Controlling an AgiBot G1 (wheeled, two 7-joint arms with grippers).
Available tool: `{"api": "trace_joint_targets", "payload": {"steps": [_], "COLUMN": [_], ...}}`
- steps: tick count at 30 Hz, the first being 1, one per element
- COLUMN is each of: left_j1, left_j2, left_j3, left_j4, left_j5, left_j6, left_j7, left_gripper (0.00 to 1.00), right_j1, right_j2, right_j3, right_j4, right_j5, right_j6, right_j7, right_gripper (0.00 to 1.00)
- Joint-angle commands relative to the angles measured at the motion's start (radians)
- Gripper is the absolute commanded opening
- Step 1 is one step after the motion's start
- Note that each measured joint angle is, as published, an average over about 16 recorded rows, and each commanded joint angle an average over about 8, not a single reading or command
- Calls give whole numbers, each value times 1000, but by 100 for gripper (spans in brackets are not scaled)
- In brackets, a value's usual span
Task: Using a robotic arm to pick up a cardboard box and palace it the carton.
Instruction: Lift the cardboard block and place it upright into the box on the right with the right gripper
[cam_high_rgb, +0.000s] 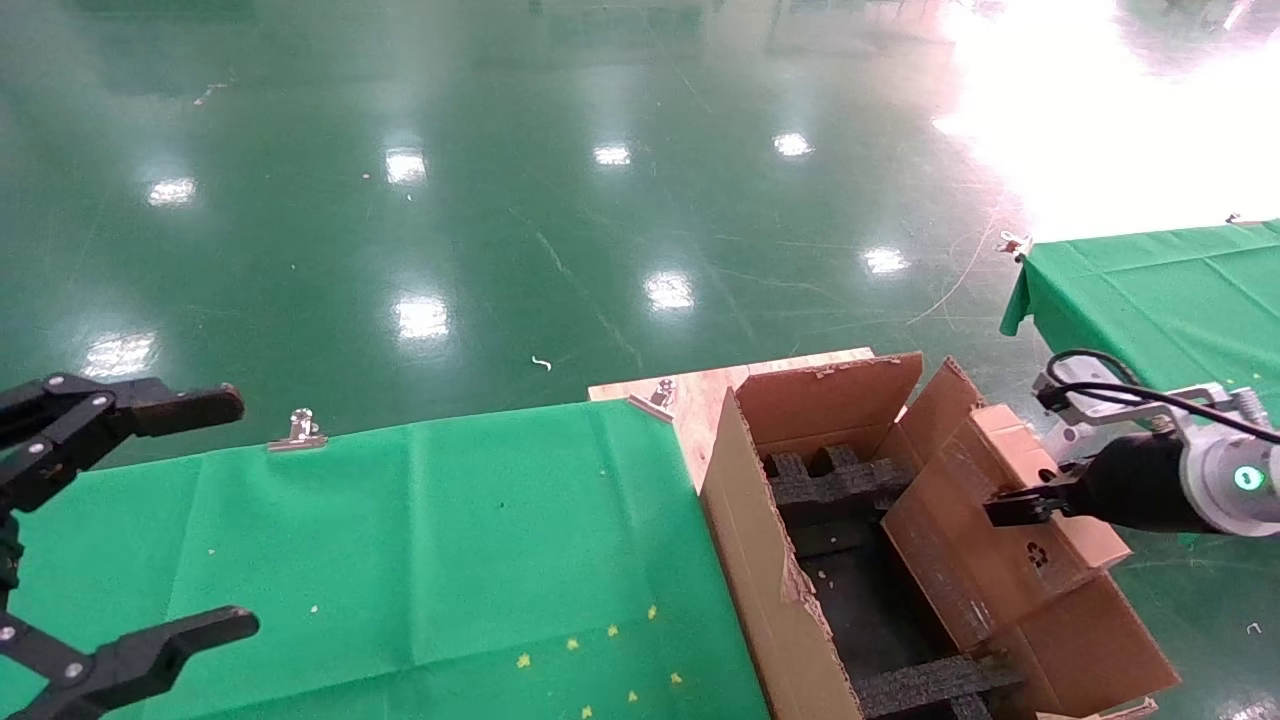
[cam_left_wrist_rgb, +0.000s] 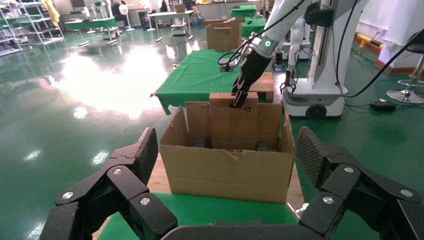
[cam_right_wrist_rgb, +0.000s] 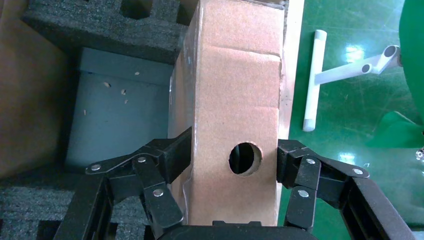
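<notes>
My right claw (cam_right_wrist_rgb: 232, 165) grips the cardboard box (cam_high_rgb: 1000, 520) across its narrow side, long axis slanting down into the carton (cam_high_rgb: 770, 560) directly beneath; left claw (cam_high_rgb: 120, 520) idle, open

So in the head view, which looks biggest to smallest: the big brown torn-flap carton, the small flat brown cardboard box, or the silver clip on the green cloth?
1. The big brown torn-flap carton.
2. The small flat brown cardboard box, held over it by the right gripper.
3. The silver clip at the green cloth's edge, by far the smallest.

Glossy green floor (cam_high_rgb: 500, 200) mirrors ceiling lights; green-clothed tables (cam_high_rgb: 1160, 290) and metal shelving (cam_left_wrist_rgb: 25, 27) stand around.
</notes>
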Motion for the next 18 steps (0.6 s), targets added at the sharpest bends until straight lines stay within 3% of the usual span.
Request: {"api": "trace_joint_targets", "payload": {"steps": [1, 18], "left_j1": [0, 0], "left_j2": [0, 0], "left_j3": [0, 0], "left_j4": [0, 0], "left_j5": [0, 0], "left_j6": [0, 0], "left_j7": [0, 0], "left_gripper": [100, 100], "right_j1": [-9, -68], "right_j2": [-9, -87], "right_j3": [-5, -37], "right_j4": [3, 1], "right_j5": [-11, -122], "right_j6": [10, 32], "right_j7": [23, 175], "right_gripper": [0, 0]}}
